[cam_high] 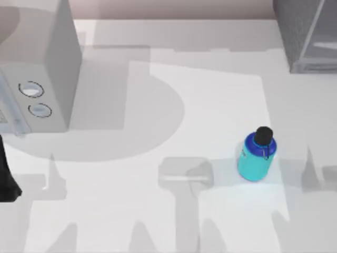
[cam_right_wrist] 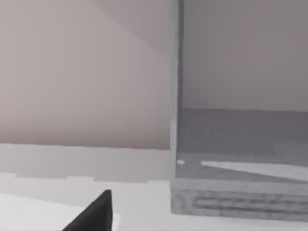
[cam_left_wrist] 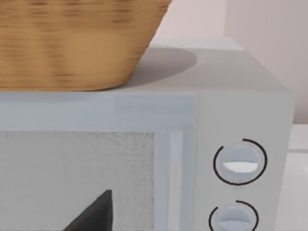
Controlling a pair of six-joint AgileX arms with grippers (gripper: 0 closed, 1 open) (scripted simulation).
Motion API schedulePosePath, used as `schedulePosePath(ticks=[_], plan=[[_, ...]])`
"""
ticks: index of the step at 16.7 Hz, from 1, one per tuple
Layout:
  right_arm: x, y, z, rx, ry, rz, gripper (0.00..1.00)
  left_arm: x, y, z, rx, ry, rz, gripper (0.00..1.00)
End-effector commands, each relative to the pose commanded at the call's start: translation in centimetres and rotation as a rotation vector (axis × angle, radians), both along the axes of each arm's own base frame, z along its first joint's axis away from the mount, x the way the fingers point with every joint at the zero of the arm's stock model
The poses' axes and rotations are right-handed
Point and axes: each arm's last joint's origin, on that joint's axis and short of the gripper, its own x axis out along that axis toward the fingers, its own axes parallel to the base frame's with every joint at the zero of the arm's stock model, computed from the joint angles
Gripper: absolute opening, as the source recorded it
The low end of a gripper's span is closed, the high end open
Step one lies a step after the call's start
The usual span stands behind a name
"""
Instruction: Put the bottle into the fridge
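Observation:
The bottle (cam_high: 256,155), turquoise with a dark blue collar and a round black cap, stands upright on the white table at the right of centre, untouched. The fridge (cam_high: 305,31), dark grey and speckled with a lighter framed panel, sits at the table's far right corner; in the right wrist view the fridge (cam_right_wrist: 240,163) is close ahead, its pale frame edge upright. A black tip of my right gripper (cam_right_wrist: 94,215) pokes in low there. My left arm (cam_high: 6,176) is at the left edge, and my left gripper (cam_left_wrist: 94,216) faces the pale box.
A pale grey box with two round dials (cam_high: 39,68) stands at the far left. In the left wrist view a woven basket (cam_left_wrist: 72,43) rests on top of that box (cam_left_wrist: 240,110). Open tabletop (cam_high: 174,105) lies between bottle and fridge.

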Motion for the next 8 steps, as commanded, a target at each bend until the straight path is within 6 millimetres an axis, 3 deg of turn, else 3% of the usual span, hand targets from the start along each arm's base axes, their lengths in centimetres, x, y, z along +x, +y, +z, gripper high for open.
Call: schedulePosePath(ticks=[8], plan=[[4.1, 1.4, -2.1, -0.054, 0.101, 0.215, 1.0, 0.0, 0.0, 0.0, 0.0, 0.0, 0.0, 1.0]])
